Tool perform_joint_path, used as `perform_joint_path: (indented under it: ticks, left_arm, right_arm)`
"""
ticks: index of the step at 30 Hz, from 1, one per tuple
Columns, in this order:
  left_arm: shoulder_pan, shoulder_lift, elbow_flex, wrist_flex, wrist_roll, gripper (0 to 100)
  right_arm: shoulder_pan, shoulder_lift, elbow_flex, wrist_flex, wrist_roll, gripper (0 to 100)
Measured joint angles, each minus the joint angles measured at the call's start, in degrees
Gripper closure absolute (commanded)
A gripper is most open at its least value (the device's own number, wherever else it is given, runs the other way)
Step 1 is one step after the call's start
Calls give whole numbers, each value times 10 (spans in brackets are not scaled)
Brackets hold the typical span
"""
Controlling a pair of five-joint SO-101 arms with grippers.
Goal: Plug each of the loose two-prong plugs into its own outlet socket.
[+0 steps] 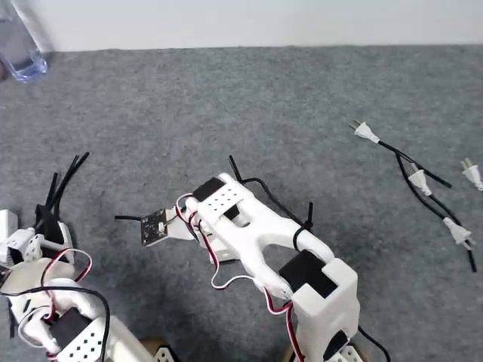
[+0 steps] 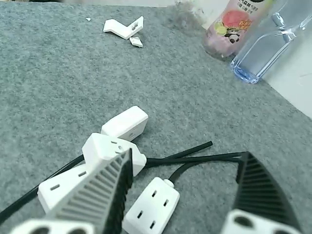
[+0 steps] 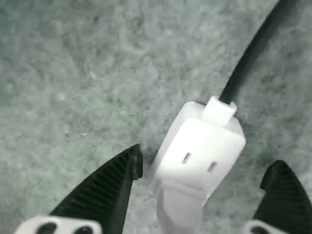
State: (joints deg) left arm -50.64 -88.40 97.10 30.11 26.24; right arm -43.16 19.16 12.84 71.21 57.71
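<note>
Right gripper (image 3: 207, 161) spread wide astride socket (image 3: 204, 141) — likely clearance for grab. Left gripper (image 2: 186, 156) likewise spread, empty, over socket cluster (image 2: 114, 148). Plugs (image 1: 366, 133) loose at 3 o'clock — none seated.

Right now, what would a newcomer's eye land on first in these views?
The open right claw straddling a white outlet socket on a black cord. Next, the heap of white sockets just ahead of the open left claw, and the loose plugs lying at the right of the high view.
</note>
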Motion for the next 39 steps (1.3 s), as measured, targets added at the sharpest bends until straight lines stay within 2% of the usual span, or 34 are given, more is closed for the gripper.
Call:
perform_joint_path:
  ticks: [3,8,11,14,17,28,32,39]
  left_arm:
    - [11,0,0,0,2,673]
    - [14,0,0,0,2,673]
    - [13,0,0,0,2,673]
    - [13,0,0,0,2,673]
    - [13,0,0,0,2,673]
    - [45,0,0,0,2,673]
    - [46,0,0,0,2,673]
    - [46,0,0,0,2,673]
  right_arm:
    - [0,-1,10,-14,0,683]
    - [4,-5,12,-24,0,998]
    - [5,-11,9,-25,-1,938]
    - [6,-11,7,-25,-1,997]
    - [17,-11,7,-25,-1,993]
    - [135,-46,-56,50,-4,990]
    - [194,-50,-113,48,-70,990]
    - [269,-34,-184,-25,-222,991]
